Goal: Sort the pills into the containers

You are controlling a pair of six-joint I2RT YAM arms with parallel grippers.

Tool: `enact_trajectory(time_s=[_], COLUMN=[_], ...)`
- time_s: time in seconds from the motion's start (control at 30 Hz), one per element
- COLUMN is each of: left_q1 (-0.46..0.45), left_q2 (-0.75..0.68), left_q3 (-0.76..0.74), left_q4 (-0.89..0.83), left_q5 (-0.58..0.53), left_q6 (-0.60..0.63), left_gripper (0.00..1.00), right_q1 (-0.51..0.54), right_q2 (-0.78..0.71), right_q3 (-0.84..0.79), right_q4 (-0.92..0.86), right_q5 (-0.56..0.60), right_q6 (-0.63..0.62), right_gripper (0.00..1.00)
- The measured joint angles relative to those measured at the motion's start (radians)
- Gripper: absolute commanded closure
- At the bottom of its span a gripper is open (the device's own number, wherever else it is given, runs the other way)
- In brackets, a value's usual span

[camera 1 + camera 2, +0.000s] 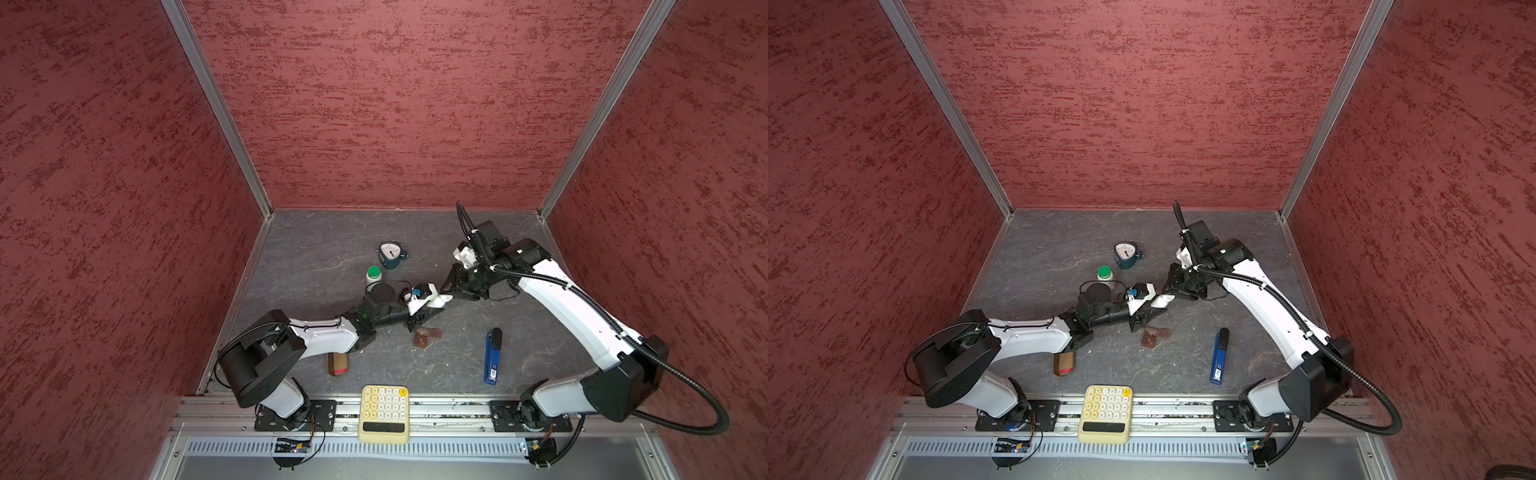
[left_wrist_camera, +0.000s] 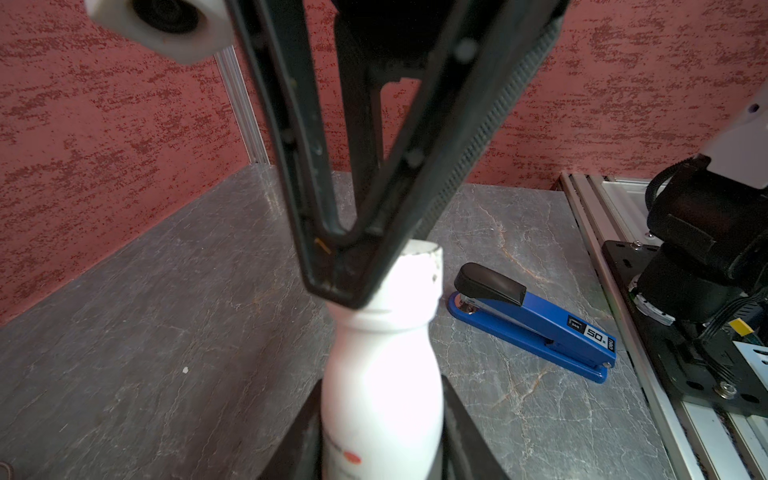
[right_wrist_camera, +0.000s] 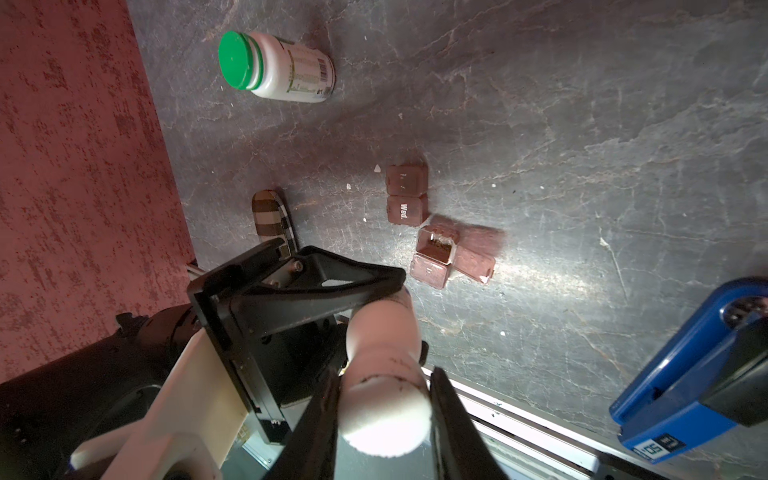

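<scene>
Two claws are pinching one small all-white plastic bottle (image 2: 380, 365): left claw (image 2: 382, 424) on body, right claw (image 3: 384, 386) on cap (image 3: 384, 419). Below them, brown plastic pill-box cells (image 3: 406, 195) and tiny white pills (image 3: 377, 168) are lying on the desk (image 3: 582, 124). Risk: uncapping sideways, contents spilling past cells.

The right fingers (image 3: 455, 419) pinch the white bottle (image 3: 384, 353) near brown containers (image 3: 406, 195).

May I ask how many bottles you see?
2: a white plastic bottle with green cap upright on the grey table; an all-white bottle gripped by left gripper and right gripper.
</scene>
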Motion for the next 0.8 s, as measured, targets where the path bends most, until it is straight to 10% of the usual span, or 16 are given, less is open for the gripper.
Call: enact_trajectory(time_s=[0.27, 0.57, 0.8], left_q1=[0.019, 0.024, 0.023], left_q2=[-0.034, -0.088, -0.09], left_q3=[-0.073, -0.1, -0.112], left_q4=[0.041, 0.029, 0.051], left_q5=[0.016, 0.024, -0.019], left_q6=[-0.003, 0.013, 0.034], left_gripper=[1.0, 1.0, 1.0], right_q1=[0.023, 0.031, 0.026], right_q2=[0.0, -0.014, -0.019], right_q3=[-0.048, -0.072, 0.001], right_q4=[0.066, 0.106, 0.114], right_q5=[-0.037, -0.055, -0.036], right_q6=[-0.173, -0.291, -0.203], right_gripper=[0.77, 0.32, 0.3])
